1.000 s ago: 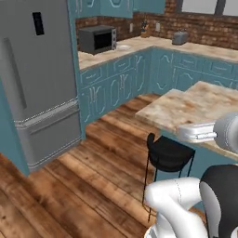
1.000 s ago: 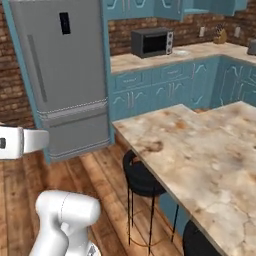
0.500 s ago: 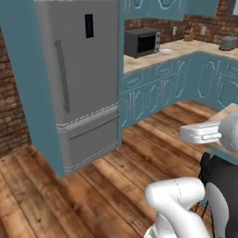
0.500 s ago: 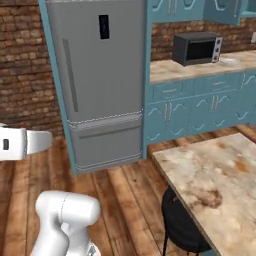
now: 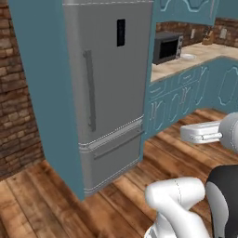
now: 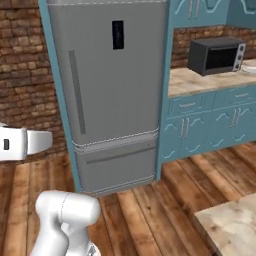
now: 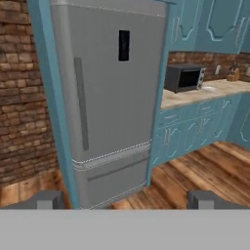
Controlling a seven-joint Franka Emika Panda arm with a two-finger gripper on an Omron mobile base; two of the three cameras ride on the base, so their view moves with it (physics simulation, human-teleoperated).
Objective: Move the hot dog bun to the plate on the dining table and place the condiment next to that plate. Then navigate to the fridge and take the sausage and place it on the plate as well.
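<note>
The tall grey steel fridge (image 5: 107, 93) stands straight ahead with its doors shut, so its inside is hidden. It also fills the middle of the right base view (image 6: 112, 95) and the hand view (image 7: 110, 97), with a long vertical handle (image 7: 81, 102) on its left side. My gripper (image 7: 126, 200) is open and empty, its fingertips (image 7: 46, 199) far apart, still some way short of the fridge. A corner of the dining table (image 6: 230, 230) shows at the lower right. The bun, plate, condiment and sausage are out of view.
A teal panel and a brick wall (image 7: 19, 97) flank the fridge on the left. To its right run teal wall cabinets with a stone counter carrying a black microwave (image 6: 217, 55). Wooden floor (image 5: 42, 200) lies between me and the fridge.
The base has driven and turned toward the fridge: the whole picture shifted, the fridge grew and came to the centre, and the dining table and stool slid out to the right.
</note>
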